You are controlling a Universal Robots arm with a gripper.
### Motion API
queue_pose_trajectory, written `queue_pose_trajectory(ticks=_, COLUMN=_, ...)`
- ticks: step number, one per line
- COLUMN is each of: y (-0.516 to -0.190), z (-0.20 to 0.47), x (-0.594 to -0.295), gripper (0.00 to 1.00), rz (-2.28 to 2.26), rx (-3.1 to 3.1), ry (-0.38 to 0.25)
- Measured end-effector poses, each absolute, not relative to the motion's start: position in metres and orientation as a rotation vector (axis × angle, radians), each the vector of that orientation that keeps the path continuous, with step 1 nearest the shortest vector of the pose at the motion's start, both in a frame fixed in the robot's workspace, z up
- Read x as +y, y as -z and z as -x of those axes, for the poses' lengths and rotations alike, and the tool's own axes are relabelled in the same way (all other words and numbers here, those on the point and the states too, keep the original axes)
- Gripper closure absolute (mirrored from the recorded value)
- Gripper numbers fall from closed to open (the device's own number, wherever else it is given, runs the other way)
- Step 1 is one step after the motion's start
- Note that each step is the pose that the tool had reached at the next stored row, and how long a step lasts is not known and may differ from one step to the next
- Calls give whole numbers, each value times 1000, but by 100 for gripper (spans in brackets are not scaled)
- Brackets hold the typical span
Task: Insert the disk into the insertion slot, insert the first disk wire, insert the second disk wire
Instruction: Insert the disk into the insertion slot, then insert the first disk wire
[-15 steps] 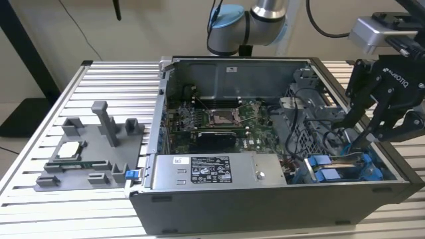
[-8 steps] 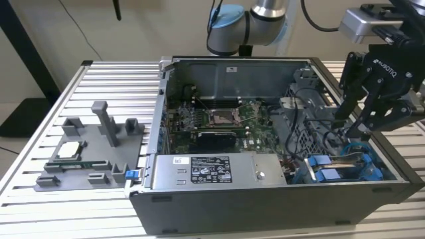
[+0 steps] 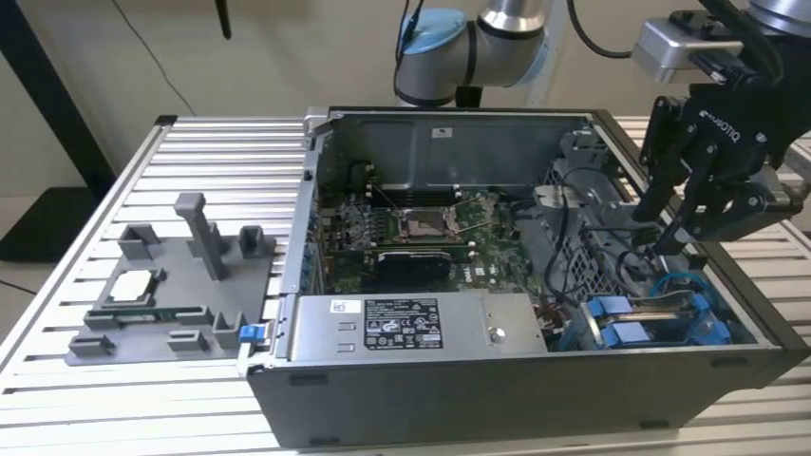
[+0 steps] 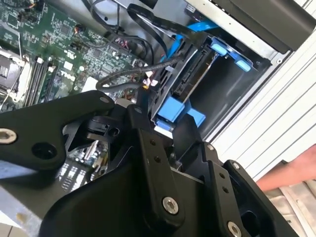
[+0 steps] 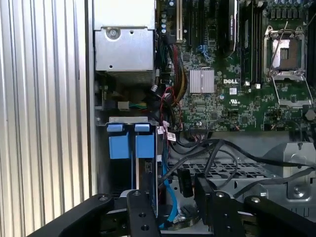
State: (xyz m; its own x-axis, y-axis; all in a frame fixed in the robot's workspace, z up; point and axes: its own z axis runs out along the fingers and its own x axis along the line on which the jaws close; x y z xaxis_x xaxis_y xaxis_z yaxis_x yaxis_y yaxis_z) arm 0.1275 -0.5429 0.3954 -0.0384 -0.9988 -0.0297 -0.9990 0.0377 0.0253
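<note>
The fingers [image 4: 144,136] are apart near the blue wire [image 4: 200,24], which looks soft and bendy, so its hard plug end is probably best to grab.

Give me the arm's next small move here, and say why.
Likely a short descent of the gripper toward the loose black wire beside the disk. The disk appears already seated in the insertion slot, the gripper hangs just above its blue frame, and that wire's end seems free, not plugged in.

Black cables [image 5: 207,148] lie beside the blue-tabbed insertion slot [image 5: 119,146], near the green motherboard [image 5: 207,106].
</note>
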Motion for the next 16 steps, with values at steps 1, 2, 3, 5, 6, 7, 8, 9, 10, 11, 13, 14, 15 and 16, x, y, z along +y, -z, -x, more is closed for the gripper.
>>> queue_pose_trajectory(ticks=1, y=-395, z=-127, x=-541, gripper=0, rz=2175, rx=2260, ry=-60)
queue_pose_trajectory(ticks=2, y=-394, z=-126, x=-540, gripper=0, rz=2175, rx=2259, ry=-59)
queue_pose_trajectory(ticks=3, y=-392, z=-126, x=-539, gripper=0, rz=2174, rx=2259, ry=-58)
queue_pose_trajectory(ticks=5, y=-390, z=-126, x=-538, gripper=0, rz=2173, rx=2257, ry=-55)
queue_pose_trajectory(ticks=6, y=-390, z=-126, x=-538, gripper=0, rz=2174, rx=2258, ry=-53)
queue_pose_trajectory(ticks=7, y=-389, z=-126, x=-537, gripper=0, rz=2174, rx=2258, ry=-51)
queue_pose_trajectory(ticks=8, y=-388, z=-126, x=-537, gripper=0, rz=2174, rx=2258, ry=-49)
queue_pose_trajectory(ticks=9, y=-388, z=-126, x=-537, gripper=0, rz=2175, rx=2259, ry=-48)
queue_pose_trajectory(ticks=10, y=-388, z=-126, x=-537, gripper=0, rz=2175, rx=2259, ry=-48)
queue_pose_trajectory(ticks=11, y=-388, z=-126, x=-537, gripper=0, rz=2175, rx=2259, ry=-47)
queue_pose_trajectory(ticks=13, y=-388, z=-126, x=-537, gripper=0, rz=2175, rx=2259, ry=-47)
queue_pose_trajectory(ticks=14, y=-388, z=-126, x=-537, gripper=0, rz=2175, rx=2259, ry=-46)
queue_pose_trajectory(ticks=15, y=-387, z=-126, x=-537, gripper=0, rz=2174, rx=2258, ry=-46)
queue_pose_trajectory(ticks=16, y=-387, z=-126, x=-537, gripper=0, rz=2174, rx=2258, ry=-44)
